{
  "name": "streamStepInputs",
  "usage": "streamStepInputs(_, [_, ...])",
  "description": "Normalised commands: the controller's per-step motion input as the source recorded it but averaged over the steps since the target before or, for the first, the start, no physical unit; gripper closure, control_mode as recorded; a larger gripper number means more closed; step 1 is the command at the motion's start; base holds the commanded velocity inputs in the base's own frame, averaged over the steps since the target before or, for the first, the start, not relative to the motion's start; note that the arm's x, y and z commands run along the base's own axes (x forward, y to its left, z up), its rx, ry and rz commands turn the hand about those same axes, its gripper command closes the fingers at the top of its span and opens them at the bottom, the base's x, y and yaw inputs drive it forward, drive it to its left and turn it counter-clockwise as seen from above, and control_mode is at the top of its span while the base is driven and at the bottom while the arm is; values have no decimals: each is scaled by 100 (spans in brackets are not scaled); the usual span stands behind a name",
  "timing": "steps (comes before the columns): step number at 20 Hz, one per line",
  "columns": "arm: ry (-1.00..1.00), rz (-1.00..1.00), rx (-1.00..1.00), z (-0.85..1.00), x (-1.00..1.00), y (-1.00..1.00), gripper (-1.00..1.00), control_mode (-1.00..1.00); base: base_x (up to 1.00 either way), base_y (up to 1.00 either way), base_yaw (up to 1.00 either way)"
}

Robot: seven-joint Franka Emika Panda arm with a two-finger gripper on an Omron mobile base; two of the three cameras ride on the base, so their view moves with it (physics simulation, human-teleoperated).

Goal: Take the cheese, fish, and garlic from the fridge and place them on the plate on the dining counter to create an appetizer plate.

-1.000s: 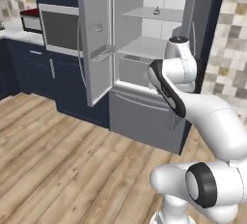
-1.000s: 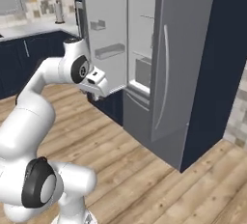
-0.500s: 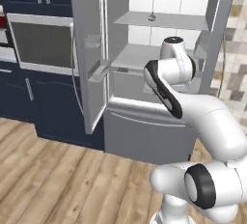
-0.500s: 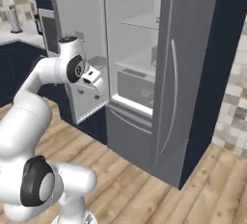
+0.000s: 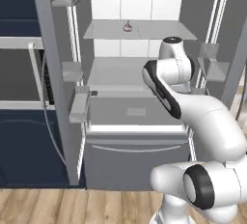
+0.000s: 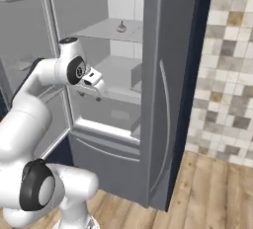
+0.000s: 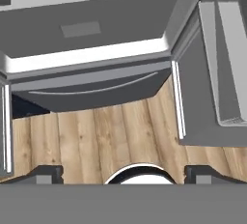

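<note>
Overhead, the garlic (image 6: 120,26) sits well above the open pincer (image 6: 100,92).

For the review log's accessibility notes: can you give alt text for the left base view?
White robot arm reaches toward the open fridge, with the garlic on an upper shelf. A dark gap shows at a lower shelf's left edge.

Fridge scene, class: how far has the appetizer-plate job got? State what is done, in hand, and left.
Done: the fridge stands open. In hand: nothing; the open gripper hangs empty before the middle shelf. Left: everything. The garlic sits on the upper shelf, unpicked; the other foods also need moving.
</note>
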Motion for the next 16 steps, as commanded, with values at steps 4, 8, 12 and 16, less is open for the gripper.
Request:
streamStepInputs(4, [0,0,0,0,0,0,-100,100,100,41,-39])
streamStepInputs(8, [0,0,0,0,0,0,-100,100,100,37,-21])
streamStepInputs(12, [-2,1,0,15,11,3,-100,-100,46,14,-1])
streamStepInputs(16, [-33,22,-3,64,-71,12,-100,-100,0,0,0])
